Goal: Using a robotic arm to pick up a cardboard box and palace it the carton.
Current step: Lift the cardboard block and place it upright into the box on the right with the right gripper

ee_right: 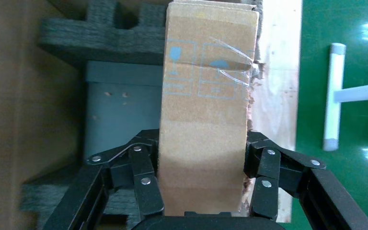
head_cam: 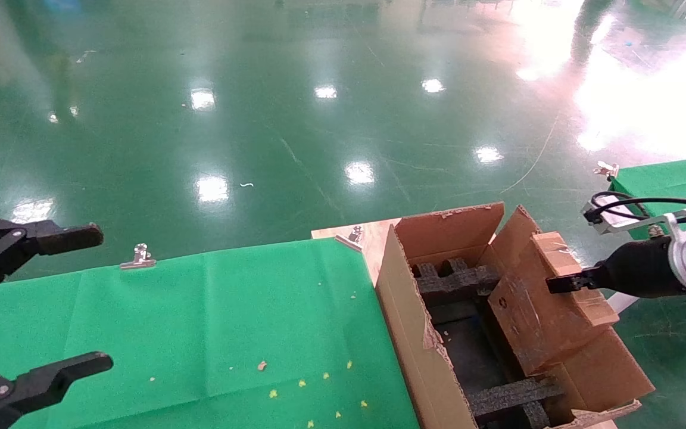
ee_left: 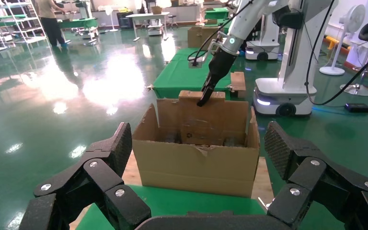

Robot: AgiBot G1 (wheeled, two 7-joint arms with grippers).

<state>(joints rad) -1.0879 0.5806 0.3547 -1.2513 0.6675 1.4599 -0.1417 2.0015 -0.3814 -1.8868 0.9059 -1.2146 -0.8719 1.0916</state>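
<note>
The small brown cardboard box (head_cam: 539, 310) hangs tilted over the open carton (head_cam: 405, 322), its lower end inside, among the black foam blocks (head_cam: 456, 280). My right gripper (head_cam: 560, 283) is shut on the box's upper end. In the right wrist view its fingers (ee_right: 146, 184) press both sides of the box (ee_right: 206, 110), with foam (ee_right: 100, 38) beneath. My left gripper (head_cam: 81, 301) is open and empty at the table's left edge. In the left wrist view it (ee_left: 199, 143) faces the carton (ee_left: 196, 167), with the white robotic arm (ee_left: 220, 62) holding the box (ee_left: 201, 129) behind.
Green cloth (head_cam: 230, 322) covers the table, held by metal clips (head_cam: 139, 256). The carton stands on a wooden board (head_cam: 367, 235). A second green table (head_cam: 676, 179) is at the far right. A white tube (ee_right: 333, 96) lies beside the carton. A white mobile base (ee_left: 282, 96) stands behind.
</note>
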